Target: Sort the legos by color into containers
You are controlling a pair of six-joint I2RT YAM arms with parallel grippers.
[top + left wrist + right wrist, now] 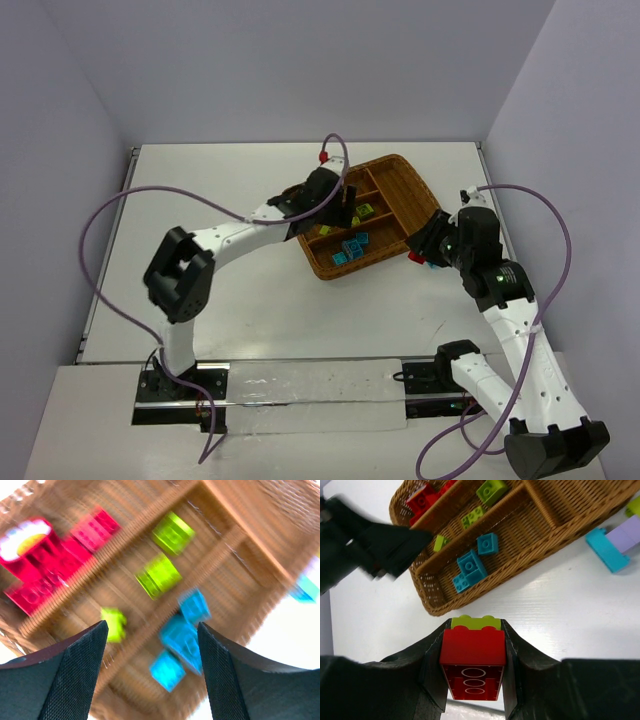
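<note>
From where I stood, the wicker tray (pixel 330 270) lay askew on the white table (pixel 280 310), toward one o'clock of its middle. The left gripper (pixel 343 205) hung over the tray's nine o'clock side, jaws spread with nothing between them. Its own camera was badly smeared, so beneath the dark fingers (pixel 75 675) I could make out little but colour: red bricks (pixel 50 560) in one long slot, yellow-green bricks (pixel 160 575) in the next, cyan bricks (pixel 185 635) in the third. The right gripper (pixel 474 630) sat off the tray's four o'clock corner, pinching a red brick (pixel 472 652) with a yellow-green brick (pixel 475 622) stuck on its far face; the fingers hid both sides of the pair. At two o'clock in that wrist's view a cyan brick (pixel 606 550) and a purple brick (pixel 627 534) lay touching on the table just outside the tray, the purple one cut off by the frame edge. The left arm showed there only as a dark blur at nine o'clock
</note>
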